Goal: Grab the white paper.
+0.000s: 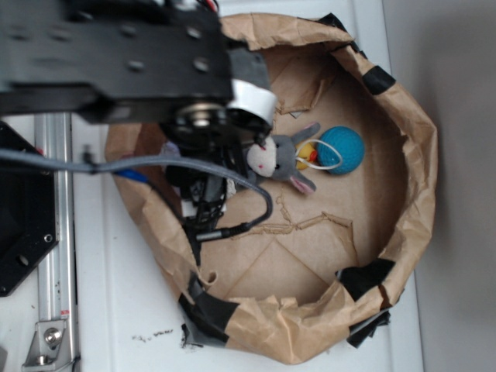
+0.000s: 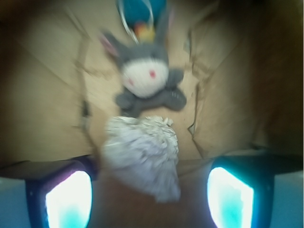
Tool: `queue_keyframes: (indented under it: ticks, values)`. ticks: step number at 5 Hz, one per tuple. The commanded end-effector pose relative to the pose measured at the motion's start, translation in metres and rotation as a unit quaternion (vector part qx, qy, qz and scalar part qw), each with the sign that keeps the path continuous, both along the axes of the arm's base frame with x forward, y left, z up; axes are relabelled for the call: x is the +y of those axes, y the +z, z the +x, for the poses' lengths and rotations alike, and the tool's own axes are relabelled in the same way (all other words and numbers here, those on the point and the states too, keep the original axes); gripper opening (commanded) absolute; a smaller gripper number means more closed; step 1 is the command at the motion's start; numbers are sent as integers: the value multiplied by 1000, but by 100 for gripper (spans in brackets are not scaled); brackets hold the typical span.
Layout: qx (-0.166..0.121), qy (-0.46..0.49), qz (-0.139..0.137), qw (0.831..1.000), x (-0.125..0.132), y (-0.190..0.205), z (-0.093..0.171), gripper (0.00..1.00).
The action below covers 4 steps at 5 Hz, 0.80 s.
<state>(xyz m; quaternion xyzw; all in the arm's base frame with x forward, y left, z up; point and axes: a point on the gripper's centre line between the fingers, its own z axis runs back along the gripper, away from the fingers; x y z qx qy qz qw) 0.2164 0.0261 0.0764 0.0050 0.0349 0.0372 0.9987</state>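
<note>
Arm (image 1: 116, 62) fills upper left of exterior view, black, reaching down into bin (image 1: 411, 194), a brown kraft paper wall patched with black tape, likely there to keep loose things from rolling off table (image 1: 116, 310). Cable (image 1: 155, 164) loops off the arm toward bin floor. Gripper (image 2: 148, 185) hidden under the arm in exterior view; in wrist view its two fingers (image 2: 66, 192) sit at the lower corners, spread wide, nothing clamped. White paper (image 2: 142, 154) lies between them, low centre, crumpled wad resting on bin floor, lined up for a close; not visible in exterior view, arm covers it. Contact with fingers not evident, gap on both sides as far as the blur allows. Plush (image 1: 280, 159) grey rabbit-like toy just beyond the paper, touching or nearly touching its far edge, can't tell which. Teal ball (image 1: 342, 149) past the plush, against its ears. Small yellow bit (image 1: 308, 153) between plush and ball, too small to name. Judgement: pre-grasp, paper centred, next move calls for lowering and closing; risk is snagging the plush since it sits so close
</note>
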Motion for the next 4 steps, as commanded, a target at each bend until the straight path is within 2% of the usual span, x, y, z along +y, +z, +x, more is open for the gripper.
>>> queue_keyframes:
  ticks: [1, 2, 3, 4]
  values:
    - [-26, 0, 0, 1000, -6, -53, -12, 42]
    - [-30, 18, -6, 999, -5, -49, -8, 0]
    - [-50, 27, 5, 998, -4, -28, 4, 0]
    - [-95, 28, -6, 995, -14, 24, 21, 0]
